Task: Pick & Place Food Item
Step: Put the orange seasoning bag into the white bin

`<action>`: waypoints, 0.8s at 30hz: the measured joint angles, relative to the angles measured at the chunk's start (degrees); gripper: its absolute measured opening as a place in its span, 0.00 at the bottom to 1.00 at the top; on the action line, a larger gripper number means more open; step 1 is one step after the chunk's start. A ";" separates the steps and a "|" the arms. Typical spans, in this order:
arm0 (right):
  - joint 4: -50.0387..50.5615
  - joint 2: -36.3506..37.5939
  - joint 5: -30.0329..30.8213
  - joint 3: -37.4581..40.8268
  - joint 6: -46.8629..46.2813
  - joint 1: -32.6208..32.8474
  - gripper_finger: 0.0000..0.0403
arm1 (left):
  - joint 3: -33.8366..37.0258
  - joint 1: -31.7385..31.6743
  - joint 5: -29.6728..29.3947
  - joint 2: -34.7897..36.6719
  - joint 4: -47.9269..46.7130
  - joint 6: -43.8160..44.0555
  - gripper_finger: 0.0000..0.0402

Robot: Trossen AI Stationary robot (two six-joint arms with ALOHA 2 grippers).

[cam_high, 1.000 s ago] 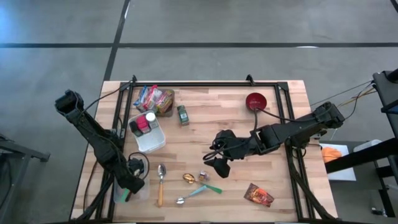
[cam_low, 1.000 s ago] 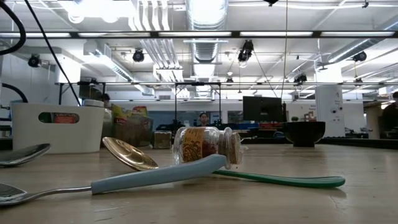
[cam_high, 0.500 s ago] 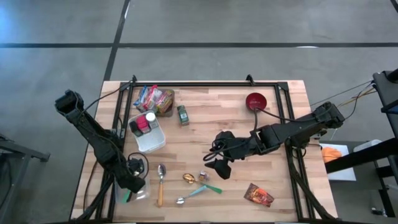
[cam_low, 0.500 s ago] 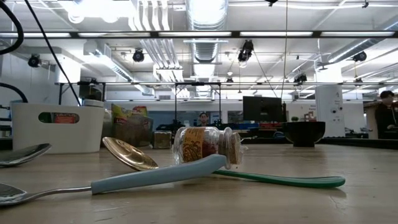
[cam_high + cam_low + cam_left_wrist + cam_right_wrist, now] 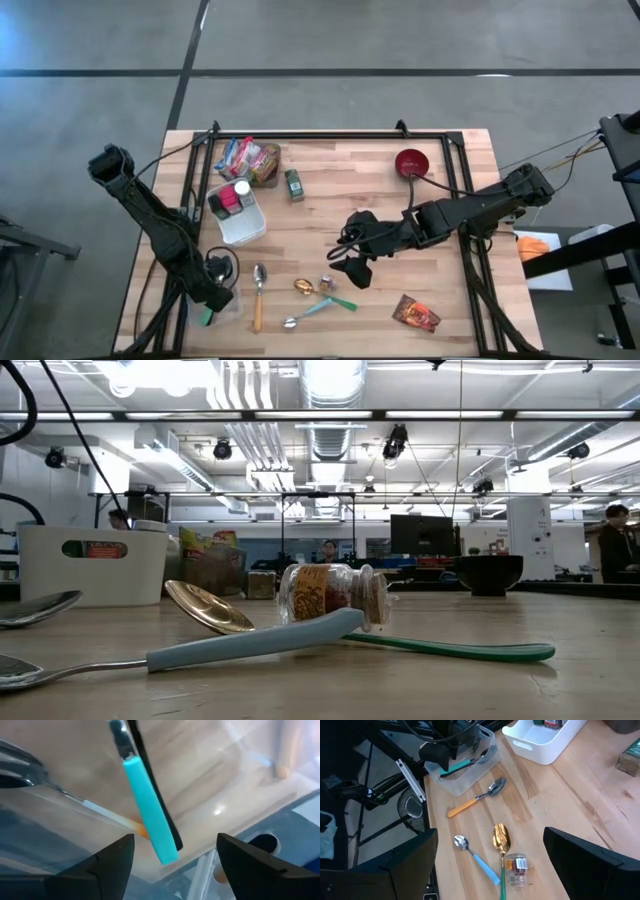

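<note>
Left hand point(image 5: 172, 852) open above teal-handled utensil point(image 5: 148, 815)

Wood-slat table point(image 5: 330, 205); on it: white bin point(image 5: 238, 215), clear tray point(image 5: 462, 772), red bowl point(image 5: 411, 162), snack bags point(image 5: 247, 158). Also spoons point(image 5: 258, 290), small spice jar point(image 5: 328, 284), red packet point(image 5: 416, 313).

High camera: straight down over whole counter point(image 5: 330, 200), far off, both my arms in frame.
Low camera: counter height, level, facing room; very near small jar point(image 5: 330, 592) and blue-handled spoon point(image 5: 255, 643).
My left wrist camera: close over clear tray point(image 5: 240, 825), teal-handled utensil point(image 5: 150, 817) filling picture between my fingers point(image 5: 107, 862).
My right wrist camera: higher, angled down across counter; shares jar, spoons, tray with high view.
</note>
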State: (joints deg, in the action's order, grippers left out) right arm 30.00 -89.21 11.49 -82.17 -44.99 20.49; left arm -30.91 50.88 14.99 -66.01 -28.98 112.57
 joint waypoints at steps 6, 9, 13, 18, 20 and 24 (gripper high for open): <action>0.02 0.00 -0.32 0.00 0.00 0.00 0.89 | -1.53 -0.09 -3.42 1.33 0.23 -0.38 0.72; -0.05 0.00 -1.49 0.00 0.00 -0.02 0.89 | -2.80 -0.24 -5.58 1.42 0.16 -1.25 0.72; 0.72 0.00 -1.65 -0.01 0.72 -0.11 0.89 | -4.81 -0.46 -8.57 1.42 0.13 -2.19 0.72; 5.18 0.00 -1.24 -0.02 -0.71 -1.38 0.89 | -6.18 -1.60 -10.04 1.42 -0.04 -2.21 0.72; 7.19 0.00 -1.41 -0.02 -3.14 -1.72 0.89 | -6.73 -1.97 -10.12 1.42 -0.19 -2.21 0.72; 12.21 0.00 -5.21 -0.04 -4.64 -1.60 0.89 | -8.62 -2.96 -10.13 1.42 -0.26 -3.49 0.72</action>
State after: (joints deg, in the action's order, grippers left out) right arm 42.21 -89.21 6.28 -82.21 -49.63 18.89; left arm -39.52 47.91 4.86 -64.60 -29.24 109.09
